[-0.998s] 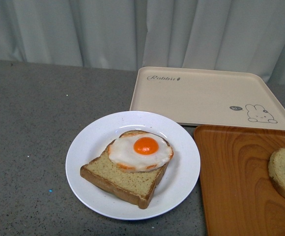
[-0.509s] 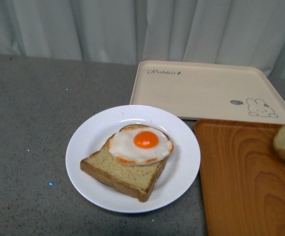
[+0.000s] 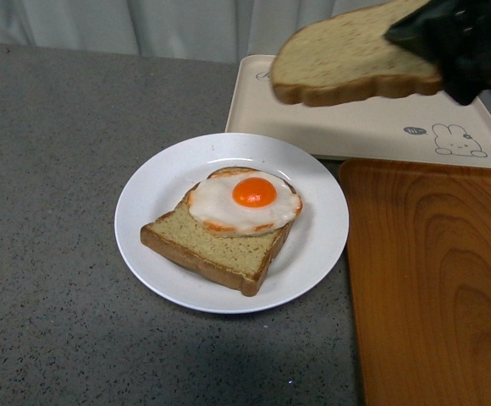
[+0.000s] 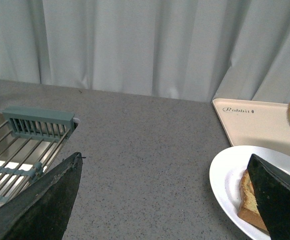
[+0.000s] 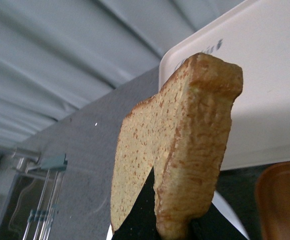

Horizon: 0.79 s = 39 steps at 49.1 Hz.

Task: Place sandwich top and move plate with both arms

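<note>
The right claw (image 3: 432, 38) is clamped on the thick tan speckled toy bread slice (image 3: 351, 55), held aloft over the beige rectangular tray (image 3: 372, 127) toward the desk's far right corner. The round white plate (image 3: 157, 199) sits mid-desk. Best to carry the slice level until it is squarely above the fried egg (image 3: 245, 201), then lower it gently. The left claw (image 4: 165, 160) gapes wide, empty. The tray's lettering (image 4: 237, 110) reads "Rabbit".

Speckled tan sandwich top (image 3: 347, 51), white plate (image 3: 157, 211), orange wood-grain tray (image 3: 432, 279), beige rabbit-printed tray (image 3: 372, 131), grey flecked counter (image 3: 51, 211)
</note>
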Tool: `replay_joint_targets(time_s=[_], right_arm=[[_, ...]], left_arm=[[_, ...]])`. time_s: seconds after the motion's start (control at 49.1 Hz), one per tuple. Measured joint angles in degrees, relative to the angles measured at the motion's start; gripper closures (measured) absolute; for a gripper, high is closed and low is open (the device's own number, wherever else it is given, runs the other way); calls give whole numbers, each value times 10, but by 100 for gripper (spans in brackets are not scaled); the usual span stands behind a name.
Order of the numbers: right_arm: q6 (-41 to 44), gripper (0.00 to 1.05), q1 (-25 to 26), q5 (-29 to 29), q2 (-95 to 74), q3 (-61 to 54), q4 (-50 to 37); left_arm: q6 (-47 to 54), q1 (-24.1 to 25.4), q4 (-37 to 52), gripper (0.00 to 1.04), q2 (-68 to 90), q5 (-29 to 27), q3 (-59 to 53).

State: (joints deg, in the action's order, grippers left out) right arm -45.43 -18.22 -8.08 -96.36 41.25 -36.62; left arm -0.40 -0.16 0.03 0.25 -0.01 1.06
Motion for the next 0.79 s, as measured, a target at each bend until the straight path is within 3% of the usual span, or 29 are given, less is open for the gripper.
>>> replay_joint_targets(time_s=[0.265, 0.631, 0.672, 0.794], right_arm=[[-12, 101, -103, -6, -119, 49, -25], [-12, 101, -123, 3, -166, 39, -31], [-9, 98, -123, 5, -167, 37, -31], [2, 72, -122, 12, -168, 34, -25]], left_arm=[[0, 0, 0, 6, 0, 0, 0], [0, 0, 0, 6, 0, 0, 0], [0, 0, 0, 6, 0, 0, 0], [0, 0, 0, 6, 0, 0, 0]])
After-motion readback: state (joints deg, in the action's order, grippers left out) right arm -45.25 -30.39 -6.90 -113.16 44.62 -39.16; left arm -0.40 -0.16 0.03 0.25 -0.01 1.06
